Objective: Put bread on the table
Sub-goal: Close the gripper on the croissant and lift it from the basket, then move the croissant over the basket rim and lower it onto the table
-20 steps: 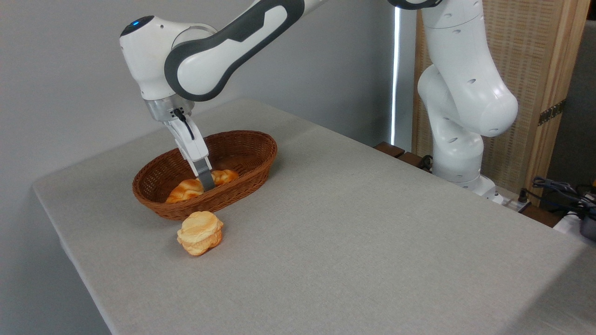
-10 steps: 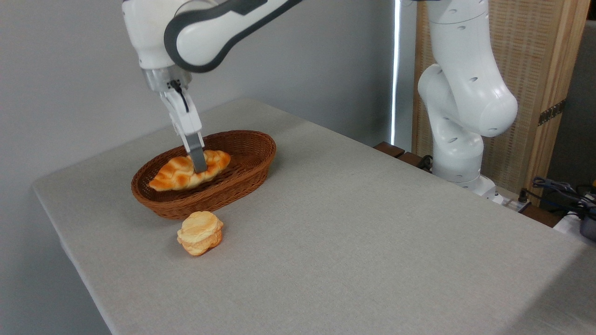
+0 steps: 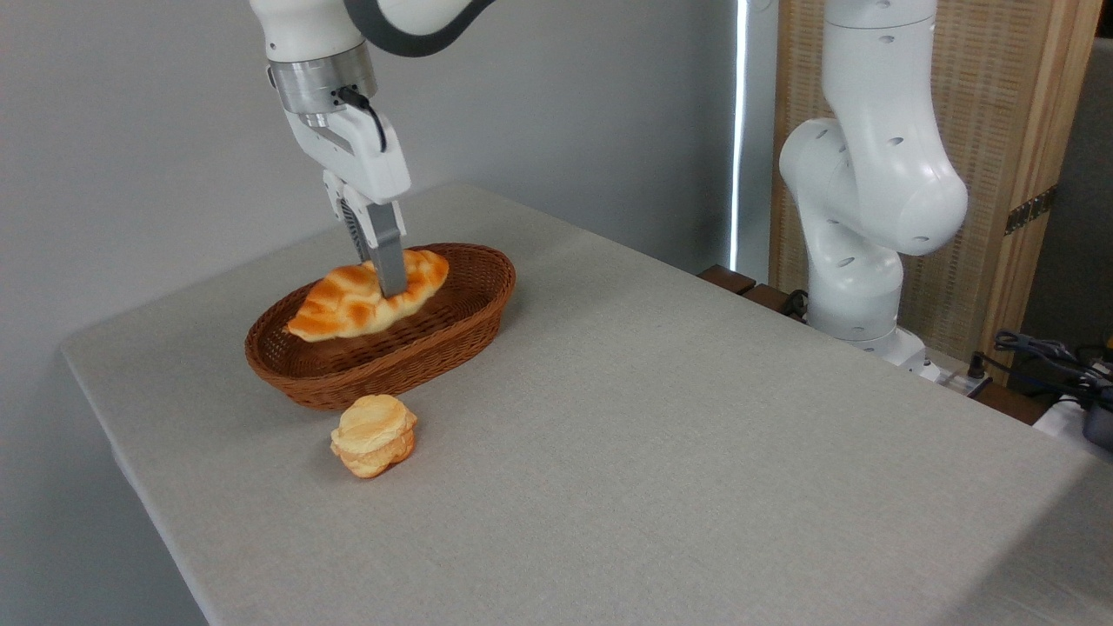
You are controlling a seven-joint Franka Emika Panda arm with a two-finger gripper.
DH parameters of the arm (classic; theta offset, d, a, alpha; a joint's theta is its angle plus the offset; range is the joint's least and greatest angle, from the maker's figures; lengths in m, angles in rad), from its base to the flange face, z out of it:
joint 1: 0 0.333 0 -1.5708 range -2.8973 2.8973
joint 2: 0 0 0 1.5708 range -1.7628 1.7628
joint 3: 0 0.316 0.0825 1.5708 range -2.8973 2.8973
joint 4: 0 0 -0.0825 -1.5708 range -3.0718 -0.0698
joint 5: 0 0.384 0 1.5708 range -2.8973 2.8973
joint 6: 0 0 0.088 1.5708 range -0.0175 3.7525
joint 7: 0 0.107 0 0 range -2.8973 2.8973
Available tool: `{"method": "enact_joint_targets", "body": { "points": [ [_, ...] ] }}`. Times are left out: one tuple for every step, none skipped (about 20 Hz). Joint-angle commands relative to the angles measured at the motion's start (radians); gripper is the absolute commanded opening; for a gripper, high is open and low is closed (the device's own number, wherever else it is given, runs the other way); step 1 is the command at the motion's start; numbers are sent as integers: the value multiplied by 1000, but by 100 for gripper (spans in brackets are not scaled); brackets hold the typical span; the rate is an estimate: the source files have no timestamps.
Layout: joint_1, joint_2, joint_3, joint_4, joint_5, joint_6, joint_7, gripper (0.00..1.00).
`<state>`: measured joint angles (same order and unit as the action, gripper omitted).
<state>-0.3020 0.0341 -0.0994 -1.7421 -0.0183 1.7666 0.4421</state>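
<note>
Locate the table (image 3: pixel 661 435), then the wicker basket (image 3: pixel 435 335) resting on it at the left. The gripper (image 3: pixel 387 276) is clamped across the bread (image 3: pixel 348 304), holding it raised above the basket's interior. A small bun (image 3: pixel 374 435) lies on the table just beside the basket.

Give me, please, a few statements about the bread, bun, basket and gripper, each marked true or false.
1. The gripper is shut on the bread. True.
2. The bread lies flat on the table. False: it hangs lifted over the basket.
3. The bun sits on the table, in front of the basket. True.
4. The bun is inside the basket. False: it is outside, on the cloth.
5. The bread's left end tilts lower than its right end. True.
</note>
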Motion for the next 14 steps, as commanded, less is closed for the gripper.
{"method": "enact_joint_targets", "body": {
  "points": [
    [-6, -14, 93, -13, -23, -32, 70, 19],
    [-6, -13, 118, -14, -23, -32, 87, 19],
    [-6, -8, 145, -16, -23, -32, 99, 23],
    [-5, -5, 171, -16, -23, -27, 116, 25],
    [-5, 1, 196, -17, -23, -27, 148, 25],
    [-5, 4, 216, -22, -23, -27, 185, 25],
    [-5, 9, 228, -24, -23, -27, 214, 25],
    [-5, 19, 237, -24, -23, -26, 231, 26],
    [-5, 27, 251, -31, -23, -27, 251, 30],
    [-5, 29, 259, -48, -22, -26, 279, 42],
    [-5, 33, 260, -62, -22, -26, 300, 64],
    [-5, 42, 260, -69, -20, -26, 305, 67],
    [-5, 52, 260, -70, -19, -26, 305, 77],
    [-5, 64, 260, -70, -17, -26, 305, 93]
  ]
}}
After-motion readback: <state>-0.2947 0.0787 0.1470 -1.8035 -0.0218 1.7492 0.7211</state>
